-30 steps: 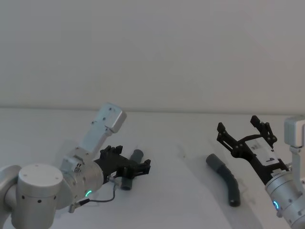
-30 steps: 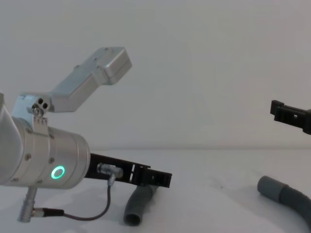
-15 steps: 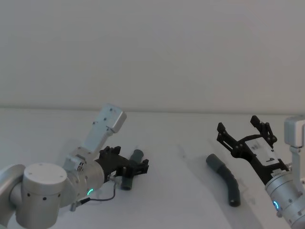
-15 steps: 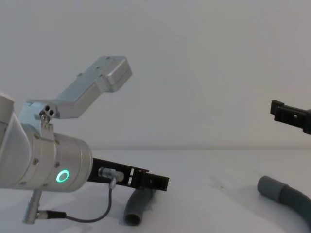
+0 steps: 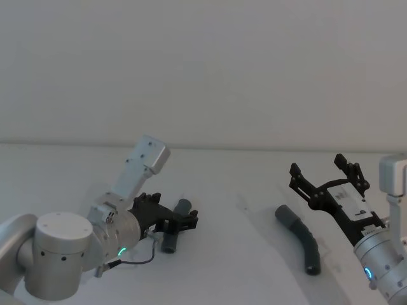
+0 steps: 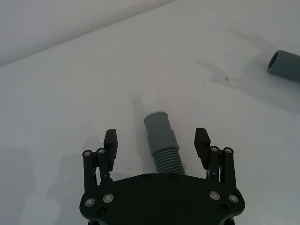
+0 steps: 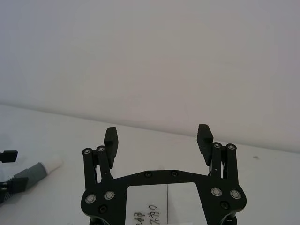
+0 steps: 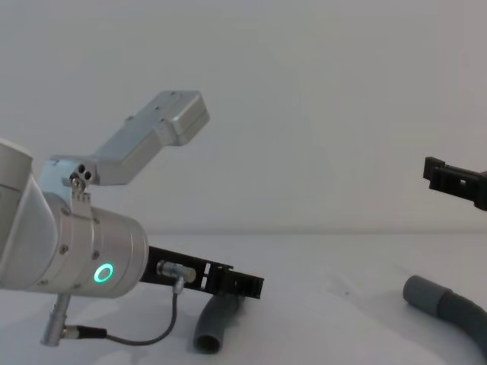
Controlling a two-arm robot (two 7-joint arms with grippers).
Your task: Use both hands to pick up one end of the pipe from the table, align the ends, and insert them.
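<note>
The short pipe piece lies on the table at the left. My left gripper is low over it, open, one finger on each side of its ribbed part. In the left wrist view the grey cuff sits between the fingertips without touching them. The longer curved pipe piece lies at the right, its wider grey end pointing toward the middle. My right gripper hovers open above and just behind it. The short piece's pale tip shows in the right wrist view.
The white table runs back to a plain white wall. A thin grey cable loops under my left wrist, close to the table. Bare table lies between the two pipe pieces.
My left arm has shifted slightly, its gripper staying open around the short piece. The right arm and both pipe pieces have not moved.
</note>
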